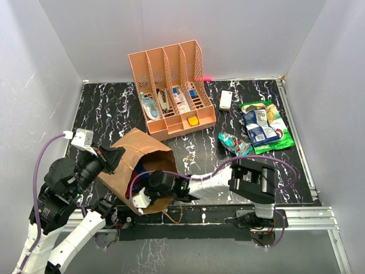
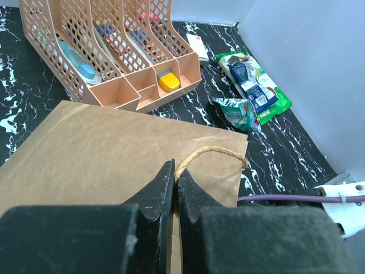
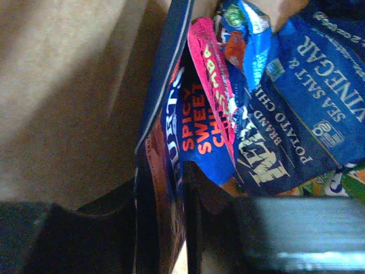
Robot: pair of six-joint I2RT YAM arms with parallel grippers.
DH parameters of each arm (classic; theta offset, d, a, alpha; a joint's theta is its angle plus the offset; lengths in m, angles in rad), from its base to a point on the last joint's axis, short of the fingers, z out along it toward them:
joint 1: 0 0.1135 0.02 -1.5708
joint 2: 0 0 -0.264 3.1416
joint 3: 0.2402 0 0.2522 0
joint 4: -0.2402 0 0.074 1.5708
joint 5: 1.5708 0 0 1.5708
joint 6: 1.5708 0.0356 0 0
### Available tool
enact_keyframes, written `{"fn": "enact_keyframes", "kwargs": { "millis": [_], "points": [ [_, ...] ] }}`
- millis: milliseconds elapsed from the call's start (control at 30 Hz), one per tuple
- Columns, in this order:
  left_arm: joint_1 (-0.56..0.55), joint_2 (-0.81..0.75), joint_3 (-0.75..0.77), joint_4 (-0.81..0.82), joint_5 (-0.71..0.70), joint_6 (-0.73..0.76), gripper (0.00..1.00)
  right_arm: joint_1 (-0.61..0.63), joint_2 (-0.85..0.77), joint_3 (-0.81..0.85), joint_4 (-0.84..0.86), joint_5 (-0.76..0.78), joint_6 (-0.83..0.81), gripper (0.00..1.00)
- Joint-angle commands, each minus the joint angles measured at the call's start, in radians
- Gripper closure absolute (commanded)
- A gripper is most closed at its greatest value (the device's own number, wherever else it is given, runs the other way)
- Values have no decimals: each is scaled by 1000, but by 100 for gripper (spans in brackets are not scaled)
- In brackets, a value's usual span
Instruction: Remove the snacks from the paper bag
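Note:
The brown paper bag (image 1: pixel 137 149) lies tipped with its mouth toward the arms. My left gripper (image 1: pixel 116 158) is shut on the bag's twine handle (image 2: pixel 217 150), and its jaws (image 2: pixel 175 176) press together over the brown paper (image 2: pixel 102 148). My right gripper (image 1: pixel 142 191) reaches inside the bag, where its jaws (image 3: pixel 181 194) are closing on the edge of a dark blue snack packet (image 3: pixel 162 194) with orange print. More snacks crowd beside it: a pink-red one (image 3: pixel 208 63) and a dark blue salt-and-vinegar one (image 3: pixel 319 114). A green chip bag (image 1: pixel 278 136), a blue packet (image 1: pixel 259 127) and a teal packet (image 1: pixel 234 142) lie on the table.
An orange slotted rack (image 1: pixel 171 85) with small items stands at the back, just behind the bag. A white box (image 1: pixel 226 100) lies to its right. White walls close in on three sides, and a metal rail (image 1: pixel 302 154) runs along the table's right edge.

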Motion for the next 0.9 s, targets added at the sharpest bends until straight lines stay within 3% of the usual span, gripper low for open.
{"fn": "enact_keyframes", "kwargs": {
  "millis": [0, 100, 200, 533, 867],
  "points": [
    [-3, -12, 17, -1, -13, 11, 100, -6, -4, 25, 179, 51, 0, 78],
    [-2, -13, 17, -2, -15, 13, 100, -8, -20, 12, 189, 49, 9, 88],
    [-3, -13, 15, 0, -15, 13, 100, -9, -49, -6, 200, 54, 21, 92],
    [-3, -15, 10, 2, -13, 12, 100, -11, -221, -84, 209, 56, 108, 92],
    [-3, -12, 5, 5, -15, 12, 100, -11, -480, -173, 142, -26, 341, 92]
  ]
}}
